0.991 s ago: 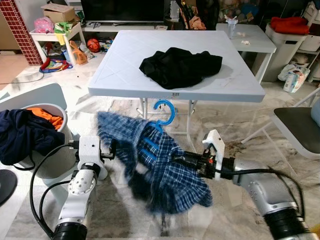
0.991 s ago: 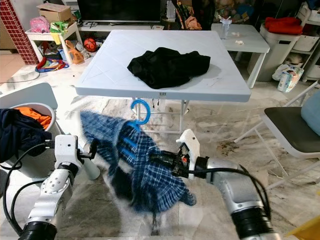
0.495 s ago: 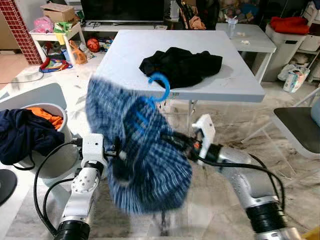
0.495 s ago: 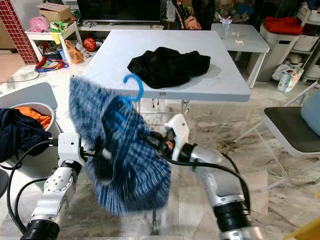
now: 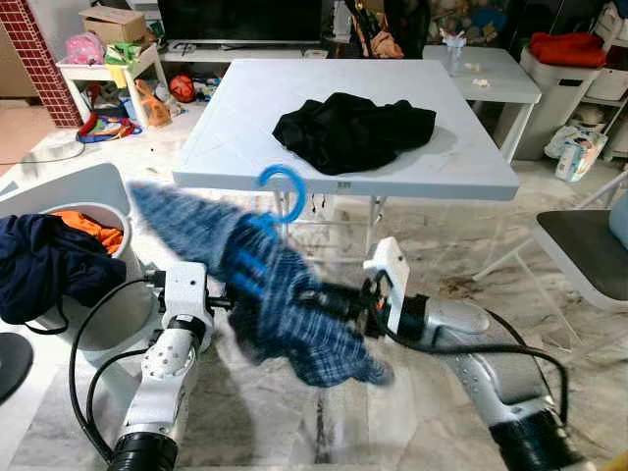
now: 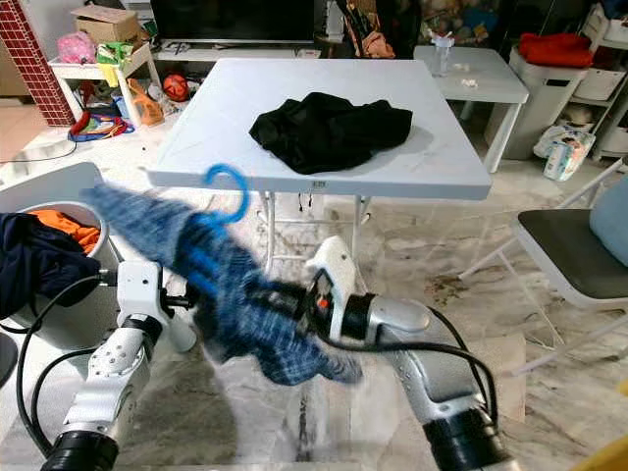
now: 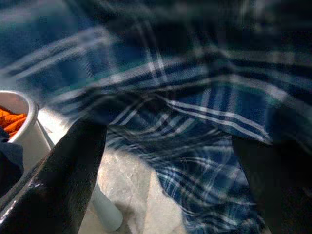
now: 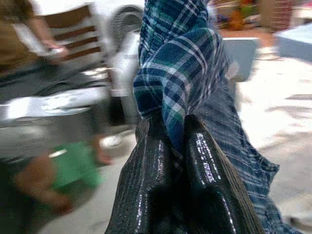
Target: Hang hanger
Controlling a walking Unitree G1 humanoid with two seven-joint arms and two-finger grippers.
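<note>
Black fingers (image 8: 204, 185) of the right gripper (image 8: 178, 146) are pinched tight on a fold of the blue plaid shirt (image 5: 294, 304), which is held low in front of the robot on a blue hanger (image 5: 280, 191). The left gripper (image 5: 231, 302) is spread wide, its fingers (image 7: 68, 170) on either side of the cloth without closing on it. The hanger's hook is seen just before the near edge of the white tabletop (image 5: 255, 108), where a black garment (image 5: 353, 128) is heaped. A white laundry basket (image 5: 98, 319) at the robot's left is filled with navy and orange clothes. A grey chair (image 5: 579, 250) is placed at the right.
</note>
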